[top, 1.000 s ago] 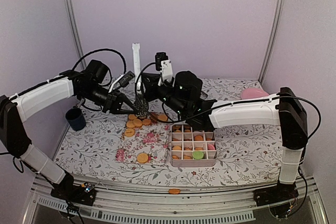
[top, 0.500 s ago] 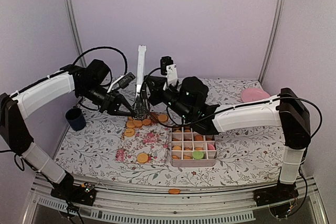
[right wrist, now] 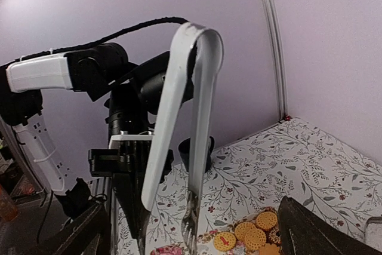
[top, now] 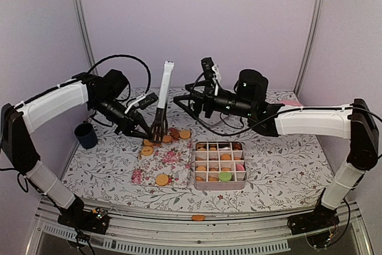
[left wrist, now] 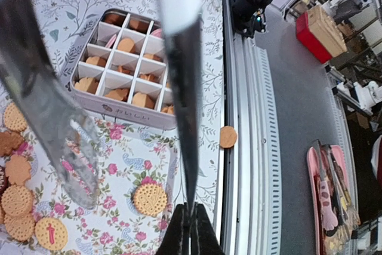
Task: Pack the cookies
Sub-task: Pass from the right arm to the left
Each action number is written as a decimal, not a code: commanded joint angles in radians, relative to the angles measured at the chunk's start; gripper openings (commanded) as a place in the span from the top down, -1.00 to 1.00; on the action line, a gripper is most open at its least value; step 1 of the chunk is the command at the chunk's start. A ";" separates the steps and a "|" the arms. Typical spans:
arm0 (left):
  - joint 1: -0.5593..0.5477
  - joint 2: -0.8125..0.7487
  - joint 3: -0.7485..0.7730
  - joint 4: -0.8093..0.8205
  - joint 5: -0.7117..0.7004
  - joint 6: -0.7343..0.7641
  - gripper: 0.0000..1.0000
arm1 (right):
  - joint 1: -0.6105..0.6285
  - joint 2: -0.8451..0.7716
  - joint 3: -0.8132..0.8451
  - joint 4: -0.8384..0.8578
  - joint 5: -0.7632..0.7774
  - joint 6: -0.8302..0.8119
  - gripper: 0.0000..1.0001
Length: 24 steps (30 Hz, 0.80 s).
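Since the frame a second back, the right arm has swung away from the middle of the bench toward its own side, and the tongs have stayed nearly upright, with only the left arm on them.

Most of the loose cookies lie in a cluster at the far edge of the floral cloth, just left of the divided box. One lies alone near the cloth's front edge, and another has strayed onto the rail in front of the bench. Most compartments of the box already hold a cookie, mostly orange with one green and one pink, so the packing looks well along.

The tongs stand hinge end up with their dark tips held high above the bench. The left pincer is clamped on them low down, near the tips; that grip probably gives finer control of where they land.

The right pincer hangs above the bench, well apart from the tongs, and in its wrist view its fingers stand wide apart, holding nothing. It looks about to take the tongs by their hinge end. A dark cup sits at the bench's left edge.
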<state>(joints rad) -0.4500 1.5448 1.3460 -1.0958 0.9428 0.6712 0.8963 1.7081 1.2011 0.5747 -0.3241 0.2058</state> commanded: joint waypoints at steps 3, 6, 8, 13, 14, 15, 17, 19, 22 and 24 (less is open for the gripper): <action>-0.041 0.010 0.018 0.004 -0.125 0.033 1.00 | -0.069 -0.065 0.059 -0.220 -0.429 0.016 -0.98; -0.056 0.011 0.018 0.003 -0.143 0.034 1.00 | -0.069 -0.018 0.173 -0.368 -0.464 -0.049 -0.98; -0.063 0.010 0.021 -0.002 -0.143 0.034 1.00 | -0.069 0.022 0.235 -0.445 -0.482 -0.082 -0.99; -0.081 0.010 0.038 -0.043 -0.144 0.068 1.00 | -0.069 0.099 0.332 -0.547 -0.504 -0.148 -0.92; -0.086 0.011 0.042 -0.058 -0.148 0.074 1.00 | -0.069 0.111 0.346 -0.561 -0.509 -0.159 -0.91; -0.093 0.012 0.042 -0.067 -0.151 0.081 1.00 | -0.069 0.120 0.365 -0.584 -0.501 -0.174 -0.87; -0.100 0.011 0.040 -0.079 -0.165 0.090 1.00 | -0.072 0.129 0.378 -0.609 -0.482 -0.192 -0.86; -0.109 0.007 0.032 -0.081 -0.181 0.093 1.00 | -0.075 0.130 0.381 -0.609 -0.485 -0.195 -0.84; -0.118 0.006 0.019 -0.076 -0.203 0.096 1.00 | -0.076 0.136 0.393 -0.607 -0.499 -0.194 -0.77; -0.122 0.008 0.014 -0.076 -0.212 0.096 1.00 | -0.077 0.145 0.404 -0.605 -0.517 -0.194 -0.70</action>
<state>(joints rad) -0.5488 1.5509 1.3605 -1.1675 0.7444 0.7380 0.8234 1.8359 1.5536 -0.0086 -0.8013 0.0322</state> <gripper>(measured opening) 0.008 0.876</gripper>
